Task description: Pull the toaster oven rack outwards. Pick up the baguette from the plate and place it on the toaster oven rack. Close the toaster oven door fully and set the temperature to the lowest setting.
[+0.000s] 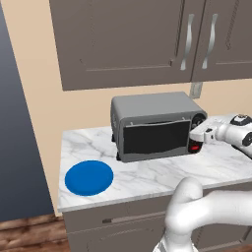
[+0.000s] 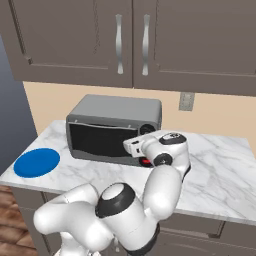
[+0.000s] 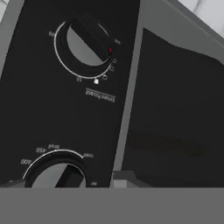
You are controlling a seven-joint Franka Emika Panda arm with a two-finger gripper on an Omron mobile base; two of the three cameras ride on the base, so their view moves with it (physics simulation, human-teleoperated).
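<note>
The toaster oven (image 1: pixel 152 106) (image 2: pixel 115 110) stands on the marble counter with the toaster oven door (image 1: pixel 155 138) (image 2: pixel 100 140) (image 3: pixel 175 109) closed upright. Its dark glass hides the toaster oven rack. Left of it lies the blue plate (image 1: pixel 89 177) (image 2: pixel 37 162), bare on top; the baguette is hidden from view. My gripper (image 1: pixel 193 137) (image 2: pixel 131 146) (image 3: pixel 65 183) is pressed against the dark control panel at the oven's right. In the hand view the lower temperature knob (image 3: pixel 57 173) is partly visible at the bottom left. Above sits a second knob (image 3: pixel 87 41).
A red button (image 1: pixel 195 147) (image 2: pixel 146 161) sits low on the panel, just under the hand. Brown wall cabinets (image 1: pixel 147 39) hang above the oven. A wall outlet (image 2: pixel 186 101) is behind it. The marble counter (image 1: pixel 147 177) runs right of the oven (image 2: pixel 220 165).
</note>
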